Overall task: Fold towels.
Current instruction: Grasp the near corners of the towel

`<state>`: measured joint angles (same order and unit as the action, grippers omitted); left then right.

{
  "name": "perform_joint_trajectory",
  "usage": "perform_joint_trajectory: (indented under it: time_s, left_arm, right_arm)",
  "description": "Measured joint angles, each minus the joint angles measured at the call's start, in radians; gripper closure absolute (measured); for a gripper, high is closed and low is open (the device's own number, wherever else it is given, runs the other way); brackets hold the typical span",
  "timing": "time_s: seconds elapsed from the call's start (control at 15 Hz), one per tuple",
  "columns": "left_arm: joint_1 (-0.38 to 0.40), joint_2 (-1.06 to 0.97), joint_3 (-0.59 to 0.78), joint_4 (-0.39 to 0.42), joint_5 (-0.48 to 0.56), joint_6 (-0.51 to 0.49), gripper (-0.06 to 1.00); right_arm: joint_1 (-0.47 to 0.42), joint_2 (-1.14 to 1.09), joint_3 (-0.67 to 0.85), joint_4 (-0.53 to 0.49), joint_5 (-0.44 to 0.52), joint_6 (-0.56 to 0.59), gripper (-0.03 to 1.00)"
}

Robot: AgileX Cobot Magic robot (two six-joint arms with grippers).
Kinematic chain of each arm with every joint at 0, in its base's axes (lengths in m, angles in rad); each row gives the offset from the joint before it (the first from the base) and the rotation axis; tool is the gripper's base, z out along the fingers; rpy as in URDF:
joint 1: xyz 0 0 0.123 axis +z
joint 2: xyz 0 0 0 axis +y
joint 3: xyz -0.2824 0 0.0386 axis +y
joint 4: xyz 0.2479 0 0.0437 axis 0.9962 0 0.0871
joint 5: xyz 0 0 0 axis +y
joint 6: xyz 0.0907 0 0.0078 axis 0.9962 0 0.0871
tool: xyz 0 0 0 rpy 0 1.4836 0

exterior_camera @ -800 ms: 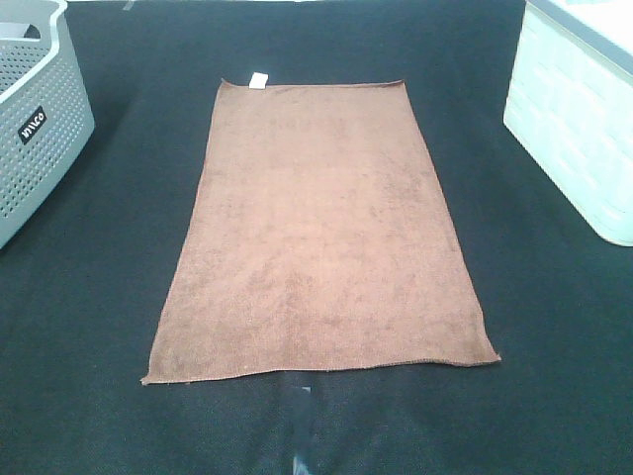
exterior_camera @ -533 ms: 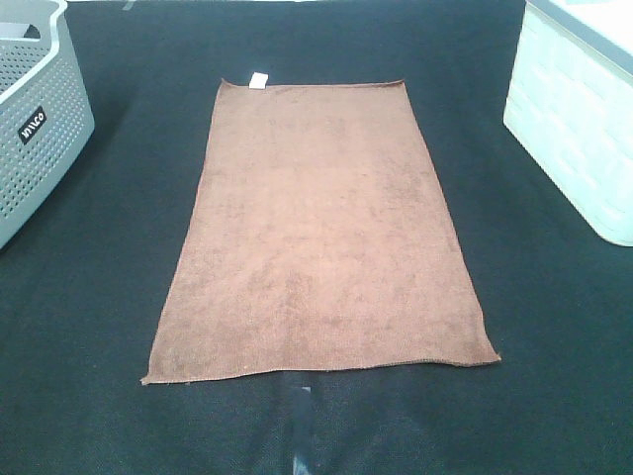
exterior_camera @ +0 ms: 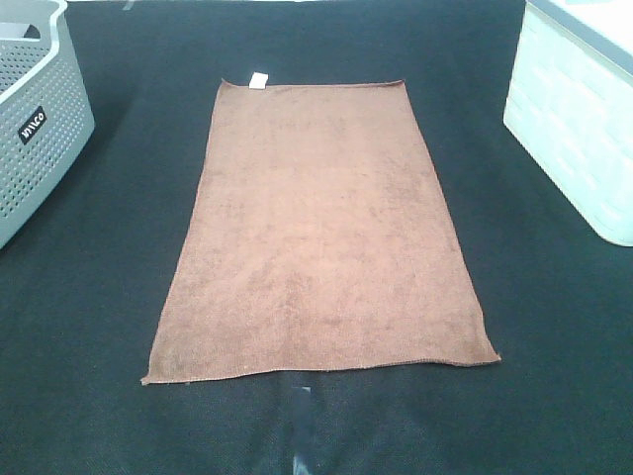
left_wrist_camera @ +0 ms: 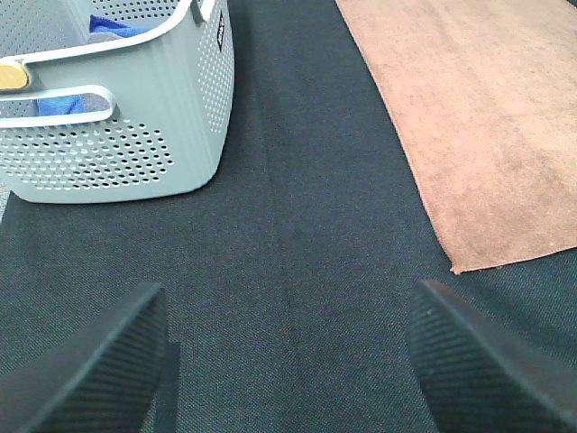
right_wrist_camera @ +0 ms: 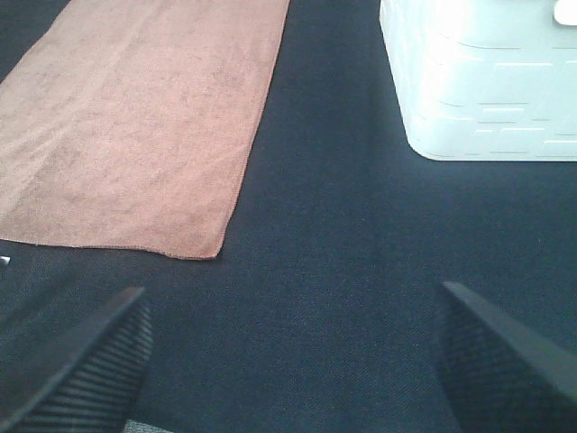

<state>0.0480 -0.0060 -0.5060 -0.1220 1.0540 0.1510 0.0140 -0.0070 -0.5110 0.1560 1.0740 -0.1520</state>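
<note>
Since the left gripper [left_wrist_camera: 288, 307] and the right gripper [right_wrist_camera: 290, 302] both have their fingers spread wide with nothing between them, I'd say the folding hasn't started at all.

Neither arm shows up in the high view, so they look parked back at the near side. Both wrist cams sit low, looking out across the black mat [exterior_camera: 99, 297]. The left gripper hangs over bare mat, nearer than and to the left of the towel's near-left corner. The right one mirrors it, off the near-right corner. Neither is touching the cloth.

The rust-brown towel [exterior_camera: 321, 228] lies completely flat in the middle of the mat, one layer. Its long sides run near to far and I can't see any wrinkles. Its little white tag [exterior_camera: 259, 80] sticks out at the far edge, toward the left corner.

A grey perforated laundry basket [exterior_camera: 40, 129] sits at the far left with some blue cloth [left_wrist_camera: 113, 25] inside. A white bin [exterior_camera: 574, 119] is at the far right. Both are well apart from the towel.

So done: zero folds. Left: basically everything. My guess is each gripper goes for its own near corner first.
</note>
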Motion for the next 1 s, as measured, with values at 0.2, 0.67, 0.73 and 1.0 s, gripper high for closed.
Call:
perform_joint_trajectory:
  time_s: [0.2, 0.67, 0.73, 1.0]
  left_arm:
    - [0.0, 0.0, 0.0, 0.0, 0.0, 0.0, 0.23]
    - [0.0, 0.0, 0.0, 0.0, 0.0, 0.0, 0.23]
    - [0.0, 0.0, 0.0, 0.0, 0.0, 0.0, 0.23]
    - [0.0, 0.0, 0.0, 0.0, 0.0, 0.0, 0.23]
  right_arm:
    - [0.0, 0.0, 0.0, 0.0, 0.0, 0.0, 0.17]
    - [0.0, 0.0, 0.0, 0.0, 0.0, 0.0, 0.17]
    - [0.0, 0.0, 0.0, 0.0, 0.0, 0.0, 0.17]
    - [0.0, 0.0, 0.0, 0.0, 0.0, 0.0, 0.17]
